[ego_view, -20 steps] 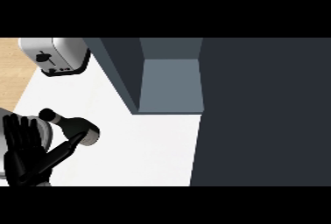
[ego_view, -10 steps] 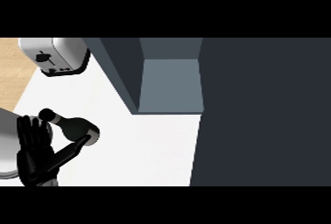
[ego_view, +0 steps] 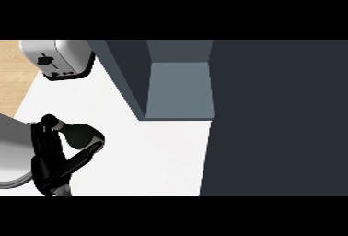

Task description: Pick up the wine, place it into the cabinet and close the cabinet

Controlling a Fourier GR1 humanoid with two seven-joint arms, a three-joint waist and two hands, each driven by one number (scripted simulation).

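Wine (ego_view: 80,134) is on the white counter (ego_view: 156,156) at 8 o'clock, outside the cabinet (ego_view: 178,87). The cabinet stands open at 12, grey interior showing, with a dark panel (ego_view: 279,120) filling the 3 o'clock side. Left hand (ego_view: 46,159) is just beside the bottle at its 7 o'clock, fingers straight and released, thumb stretched out below the bottle body, not wrapped round it; toaster (ego_view: 58,57) at 10 o'clock.
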